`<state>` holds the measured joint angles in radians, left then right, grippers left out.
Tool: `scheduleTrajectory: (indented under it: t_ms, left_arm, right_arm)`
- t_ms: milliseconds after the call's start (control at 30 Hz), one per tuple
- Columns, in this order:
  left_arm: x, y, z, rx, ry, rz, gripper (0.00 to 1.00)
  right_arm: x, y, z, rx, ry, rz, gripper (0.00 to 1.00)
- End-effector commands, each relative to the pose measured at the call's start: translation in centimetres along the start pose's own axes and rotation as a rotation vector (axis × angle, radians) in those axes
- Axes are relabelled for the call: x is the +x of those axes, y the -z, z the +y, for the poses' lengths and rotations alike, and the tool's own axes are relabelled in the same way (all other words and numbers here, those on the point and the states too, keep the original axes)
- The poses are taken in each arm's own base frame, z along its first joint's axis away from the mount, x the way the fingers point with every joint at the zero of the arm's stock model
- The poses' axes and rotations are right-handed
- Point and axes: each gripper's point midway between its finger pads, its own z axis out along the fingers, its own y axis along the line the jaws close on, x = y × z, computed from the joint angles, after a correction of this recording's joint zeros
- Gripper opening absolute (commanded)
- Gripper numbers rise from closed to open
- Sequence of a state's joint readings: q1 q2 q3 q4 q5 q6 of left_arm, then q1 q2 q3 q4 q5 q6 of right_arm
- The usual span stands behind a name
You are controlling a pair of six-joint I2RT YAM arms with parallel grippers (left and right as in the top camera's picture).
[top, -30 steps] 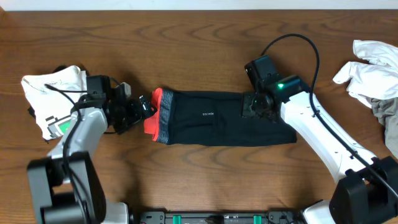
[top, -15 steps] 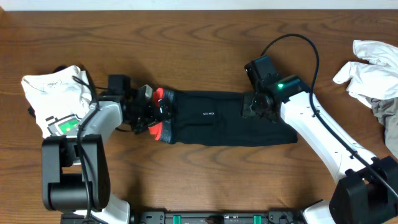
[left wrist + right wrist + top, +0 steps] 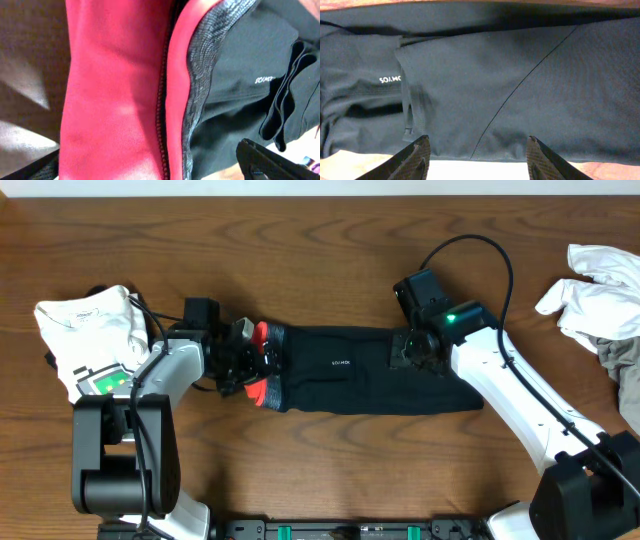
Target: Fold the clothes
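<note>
The clothes, black trousers [image 3: 360, 385], lie folded into a long strip across the middle of the table, with the red and grey waistband [image 3: 261, 391] at the left end. My left gripper [image 3: 254, 361] is open, its jaws wide on either side of the bunched waistband [image 3: 115, 90], which fills the left wrist view. Two dark fingers show there. My right gripper [image 3: 410, 352] stands open at the far edge of the trousers' right half. Its fingertips [image 3: 422, 145] hover well above the black fabric [image 3: 520, 75], with nothing between them.
A folded white T-shirt with a green print [image 3: 90, 340] lies at the left, just behind my left arm. A heap of white and grey garments [image 3: 600, 300] sits at the right edge. Bare wood surrounds the trousers.
My left gripper has slid right from beside the T-shirt onto the waistband, nudging and bunching that end slightly. The right arm has stayed put.
</note>
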<state>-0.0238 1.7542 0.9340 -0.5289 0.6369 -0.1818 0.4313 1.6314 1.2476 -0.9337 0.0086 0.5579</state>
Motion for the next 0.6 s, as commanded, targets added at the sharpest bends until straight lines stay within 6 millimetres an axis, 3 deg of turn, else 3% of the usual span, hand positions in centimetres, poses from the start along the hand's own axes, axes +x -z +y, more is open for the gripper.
scheduleTrajectory:
  t_ms: [0,100,133,167,333,567]
  left_arm:
    - [2.77,-1.74,3.02,-0.104,0.060,0.102,0.92]
    - [3.11,-1.70,3.08,-0.108,0.069,0.115,0.78]
    - [3.18,-1.69,3.09,-0.108,0.070,0.118,0.64]
    - [3.23,-1.68,3.10,-0.109,0.072,0.120,0.58]
    - [3.25,-1.68,3.11,-0.110,0.072,0.121,0.47]
    - [2.95,-1.36,3.30,-0.107,0.082,0.109,0.11]
  right_arm:
    - [0.01,0.06,-0.50,0.014,0.007,-0.005,0.59]
    - [0.04,0.06,-0.44,0.010,0.007,-0.004,0.59]
    - [0.05,0.06,-0.44,0.011,0.007,-0.003,0.59]
    - [0.04,0.06,-0.45,0.011,0.007,-0.004,0.59]
    - [0.05,0.06,-0.43,0.010,0.007,-0.003,0.59]
    - [0.11,0.05,-0.33,0.005,0.007,0.000,0.57]
